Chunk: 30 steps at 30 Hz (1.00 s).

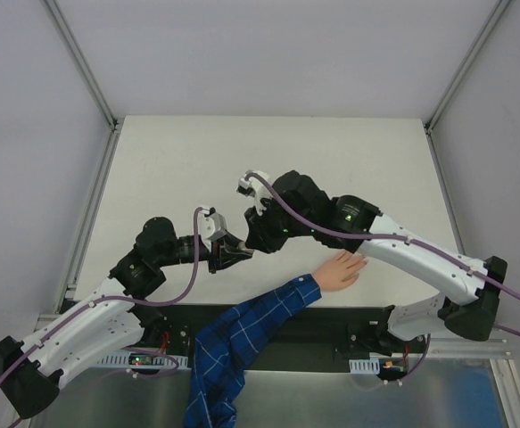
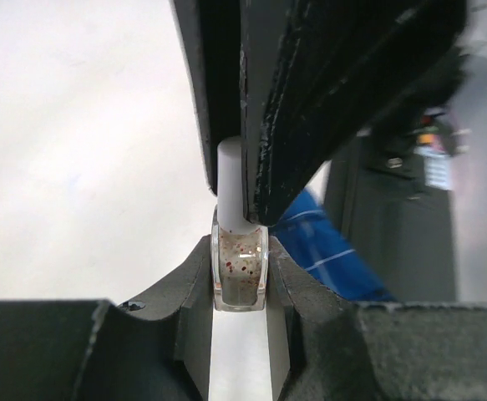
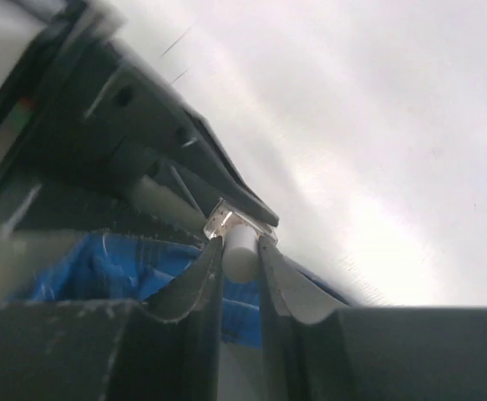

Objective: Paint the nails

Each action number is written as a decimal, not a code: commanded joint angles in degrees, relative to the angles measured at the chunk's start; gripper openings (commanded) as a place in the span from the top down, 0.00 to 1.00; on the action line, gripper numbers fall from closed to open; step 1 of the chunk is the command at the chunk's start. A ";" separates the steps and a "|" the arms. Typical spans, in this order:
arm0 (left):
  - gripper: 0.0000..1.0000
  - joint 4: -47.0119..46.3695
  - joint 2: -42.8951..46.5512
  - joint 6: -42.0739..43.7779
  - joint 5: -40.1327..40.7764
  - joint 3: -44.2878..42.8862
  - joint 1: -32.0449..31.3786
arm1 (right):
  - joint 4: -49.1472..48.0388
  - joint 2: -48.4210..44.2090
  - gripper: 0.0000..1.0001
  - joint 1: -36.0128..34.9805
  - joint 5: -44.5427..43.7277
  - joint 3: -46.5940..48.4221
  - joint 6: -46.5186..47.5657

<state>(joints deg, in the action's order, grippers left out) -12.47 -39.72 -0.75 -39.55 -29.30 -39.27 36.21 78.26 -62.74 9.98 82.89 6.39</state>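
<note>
From above I am seeing both arms meeting over the middle of the white table (image 1: 349, 152), but the spot where the left gripper (image 1: 233, 256) and right gripper (image 1: 258, 234) meet is reading only as black parts crowded together. The left wrist camera is giving me what that view hides: its jaws are clamping a small clear bottle (image 2: 240, 267) with reddish flecks inside, and the right gripper's fingers (image 2: 310, 109) are closing on the bottle's white cap (image 2: 230, 180) from above. The right wrist camera is showing the same cap (image 3: 241, 251) pinched between its own jaws, with blue plaid blurred behind.

The table is sitting inside pale walls with metal rails at the corners.

The pale hand (image 1: 340, 270) is lying flat near the table's front edge, just beside the right forearm, its plaid sleeve (image 1: 242, 343) trailing toward the bottom. Arm and hand are running up and to the right. I cannot make out the nails.
</note>
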 commanded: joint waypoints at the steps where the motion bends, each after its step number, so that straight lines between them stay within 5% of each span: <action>1: 1.00 -7.48 2.98 4.97 18.52 -0.76 1.03 | 3.53 5.85 1.00 -7.20 -26.55 0.52 -36.59; 3: 1.00 -7.31 3.78 5.32 19.33 -0.67 1.03 | 2.99 6.90 1.00 -10.98 -37.02 -0.97 -42.92; 5: 1.00 -7.22 4.65 5.59 19.95 -0.32 0.95 | -2.53 8.39 1.00 -12.22 -37.40 -3.17 -45.77; 12: 1.00 -6.95 3.16 4.62 16.62 -1.20 0.95 | 3.43 11.92 0.98 -13.99 -41.79 6.13 -42.87; 19: 1.00 -6.17 2.03 5.58 12.23 -1.90 0.95 | 2.64 6.31 0.46 -12.76 -37.06 6.06 -34.53; 24: 1.00 -1.33 -1.05 5.85 7.92 -5.24 0.95 | 2.65 -2.73 0.33 -11.88 -34.25 2.28 -24.01; 30: 1.00 -1.59 -4.30 2.61 -7.18 -7.35 1.12 | -3.85 -14.33 0.26 -8.90 -17.04 -6.33 -2.72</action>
<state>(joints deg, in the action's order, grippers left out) -10.50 -42.00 3.84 -34.68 -33.01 -38.87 36.80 70.98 -73.36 -20.18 80.71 -12.84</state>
